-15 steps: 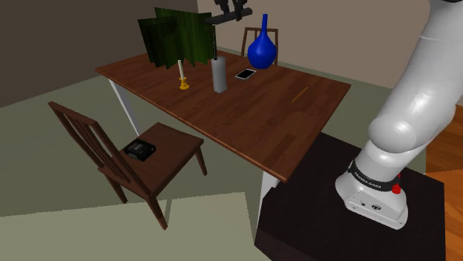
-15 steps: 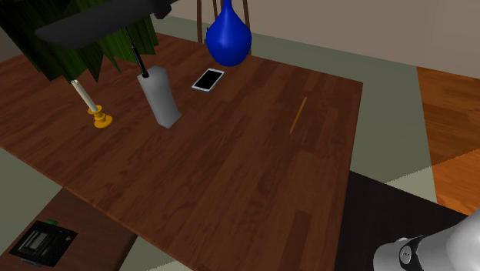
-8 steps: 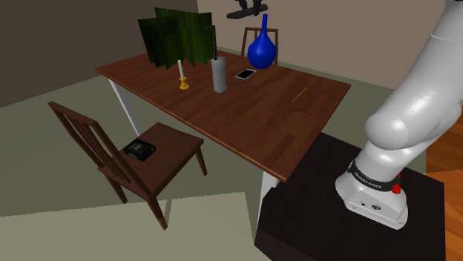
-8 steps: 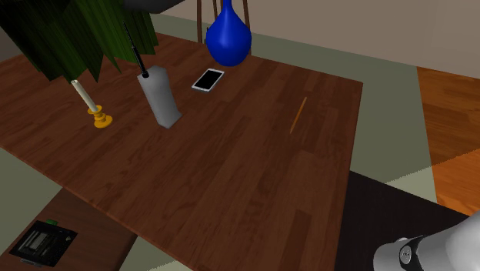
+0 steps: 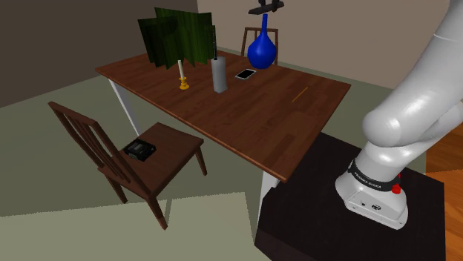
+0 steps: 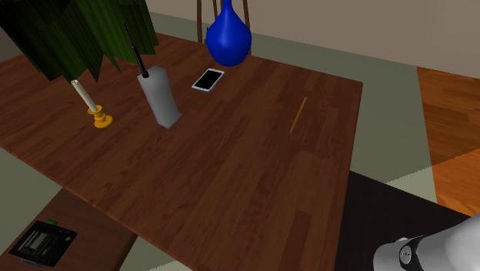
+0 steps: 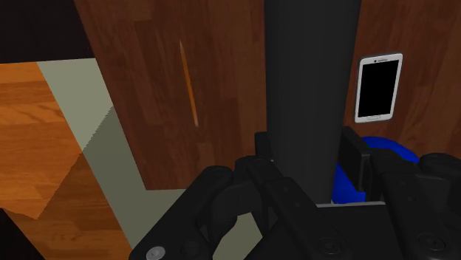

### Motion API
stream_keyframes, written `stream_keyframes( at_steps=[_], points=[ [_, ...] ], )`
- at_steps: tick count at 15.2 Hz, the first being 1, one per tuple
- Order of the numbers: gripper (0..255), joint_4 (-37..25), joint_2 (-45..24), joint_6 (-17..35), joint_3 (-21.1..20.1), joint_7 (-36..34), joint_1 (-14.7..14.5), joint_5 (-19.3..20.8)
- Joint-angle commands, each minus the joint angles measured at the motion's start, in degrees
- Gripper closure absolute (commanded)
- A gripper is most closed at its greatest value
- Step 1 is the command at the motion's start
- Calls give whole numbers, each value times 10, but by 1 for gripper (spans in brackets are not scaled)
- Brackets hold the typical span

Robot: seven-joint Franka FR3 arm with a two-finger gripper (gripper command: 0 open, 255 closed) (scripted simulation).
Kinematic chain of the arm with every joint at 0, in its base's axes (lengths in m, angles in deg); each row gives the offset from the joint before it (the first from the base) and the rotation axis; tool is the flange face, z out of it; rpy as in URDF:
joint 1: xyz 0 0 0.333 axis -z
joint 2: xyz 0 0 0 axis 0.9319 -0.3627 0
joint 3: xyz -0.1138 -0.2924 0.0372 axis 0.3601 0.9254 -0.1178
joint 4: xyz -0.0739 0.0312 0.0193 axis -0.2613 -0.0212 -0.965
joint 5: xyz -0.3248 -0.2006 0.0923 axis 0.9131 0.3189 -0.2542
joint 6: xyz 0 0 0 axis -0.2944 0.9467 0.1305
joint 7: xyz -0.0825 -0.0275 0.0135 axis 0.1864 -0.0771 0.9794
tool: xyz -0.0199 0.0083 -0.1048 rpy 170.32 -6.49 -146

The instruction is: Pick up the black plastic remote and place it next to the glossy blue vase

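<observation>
The gripper (image 7: 308,144) is closed on the black remote (image 7: 312,89): in the wrist view both fingers (image 7: 262,142) press the flanks of the long dark body, which projects forward well past the fingertips, so the grasp sits near one end and most of the length overhangs. In the shoulder view the gripper (image 5: 266,7) hangs at 12 o'clock of the blue vase (image 5: 262,49), clear of its narrow neck. This height appears chosen so that the load passes over the tall vessel rather than into it. The wrist view shows the vase's blue body (image 7: 384,146) just beside the fingers and far below them, with the table (image 5: 245,122) under all. The transport step is judged nearly complete; release has not been made. Select the set-down spot with care. In the shoulder view a white-edged phone (image 5: 245,74) lies at the vase's 7 o'clock and a grey upright block (image 5: 219,76) stands further out toward 8 o'clock, whereas the board from 4 to 5 o'clock is bare as far as a thin stick (image 5: 300,94) — the better landing zone. Descend beside the vase, not above it: the overhanging end could strike the neck and tip the vessel. A dark device (image 5: 139,149) on the chair (image 5: 174,141) seat is well apart and plays no part.
</observation>
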Motion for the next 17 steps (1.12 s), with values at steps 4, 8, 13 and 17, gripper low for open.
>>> stream_keyframes(
  at_steps=[4,8,13,17],
  points=[
    [255,-15,-16,16,31,65,34,4],
    [255,-45,-43,21,53,113,59,9],
    [255,-108,-92,19,75,169,87,18],
    [255,-186,-149,6,91,214,105,28]
  ],
)
